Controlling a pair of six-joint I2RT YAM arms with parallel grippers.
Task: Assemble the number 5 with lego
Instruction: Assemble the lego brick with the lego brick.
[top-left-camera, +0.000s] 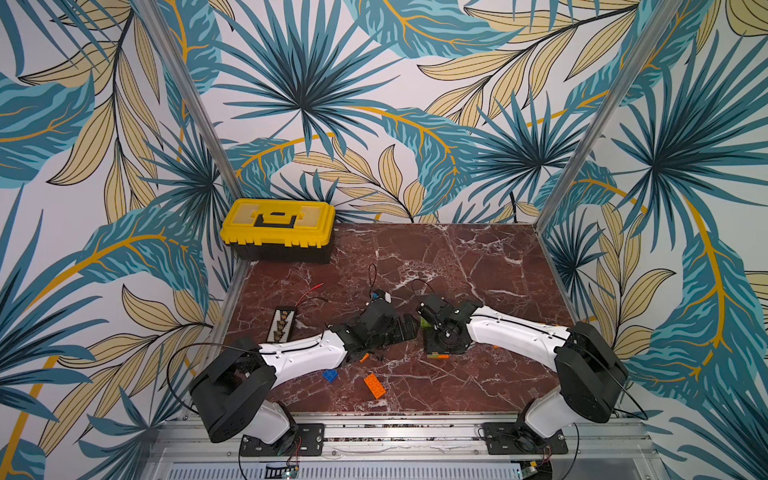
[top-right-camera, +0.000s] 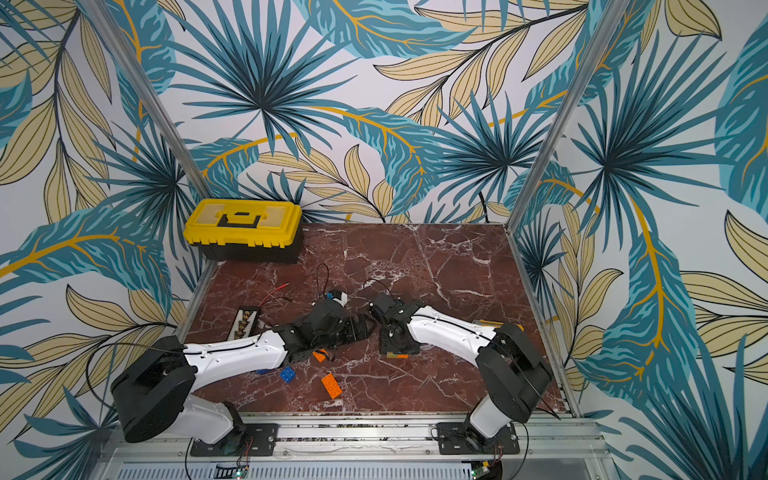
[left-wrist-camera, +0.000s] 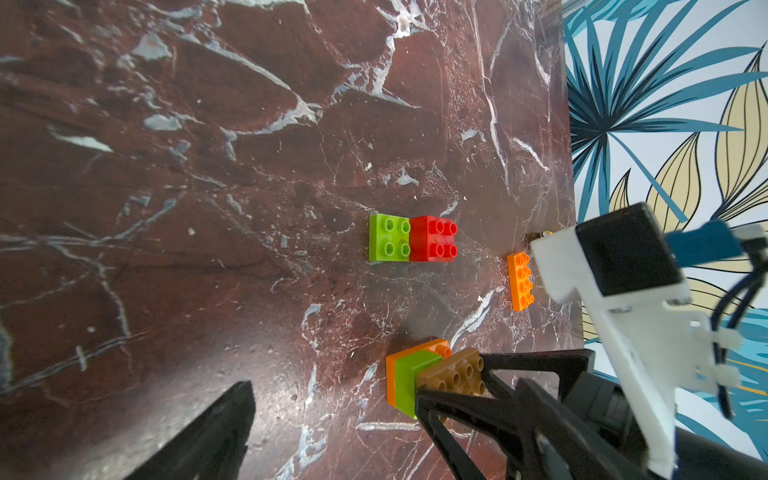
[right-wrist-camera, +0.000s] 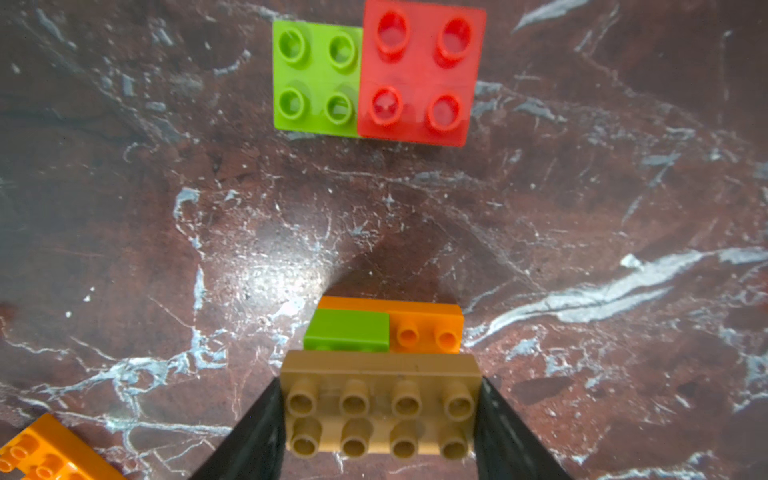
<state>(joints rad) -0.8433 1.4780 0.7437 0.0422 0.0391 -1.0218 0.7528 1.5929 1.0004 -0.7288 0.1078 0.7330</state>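
Lego lies loose nearest: an orange brick and a blue brick on the tabletop. Beyond, the right hand clamps the tan brick atop the green-orange cluster, probably pressing it home for the number 5, with the left hand spread wide just beside. Farthest back, the yellow toolbox is shut, its contents hidden.

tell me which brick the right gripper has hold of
The tan brick: the right gripper is clamped on its two ends. The red brick, blue brick and loose orange brick lie free, with no gripper on them.
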